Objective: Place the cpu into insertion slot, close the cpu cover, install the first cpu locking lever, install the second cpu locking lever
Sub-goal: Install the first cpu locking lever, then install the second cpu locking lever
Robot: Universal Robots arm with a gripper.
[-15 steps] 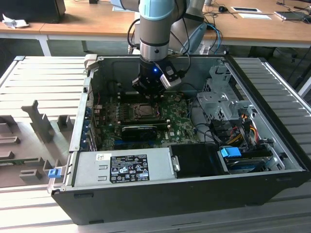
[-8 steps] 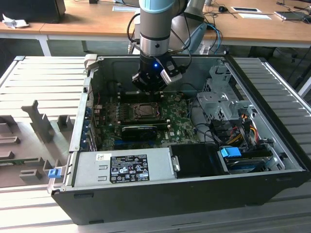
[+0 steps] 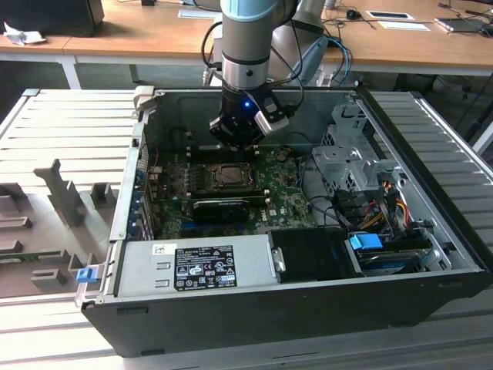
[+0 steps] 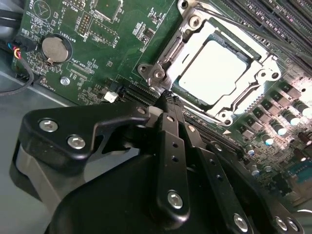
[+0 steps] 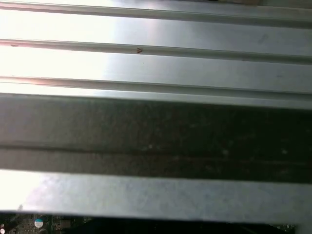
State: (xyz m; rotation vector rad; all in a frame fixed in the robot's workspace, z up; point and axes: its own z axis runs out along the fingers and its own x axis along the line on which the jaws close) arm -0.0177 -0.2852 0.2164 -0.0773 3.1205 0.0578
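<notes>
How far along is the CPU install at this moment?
Done: the cpu sits in the slot, and the cover appears closed over it. In hand: the gripper, fingers together and empty, is at a corner of the slot in the second wrist view. Left: I cannot tell whether either locking lever is latched.

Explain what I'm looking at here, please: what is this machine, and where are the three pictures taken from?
A robot arm reaches into an open computer case. One picture comes from a camera off the arm; two come from cameras near its wrist. In the second wrist view the end effector, its fingers together and holding nothing, sits at a corner of the insertion slot on the green circuit board. The cpu lies in the slot, framed by the cpu cover. The first wrist view shows ribbed metal.
</notes>
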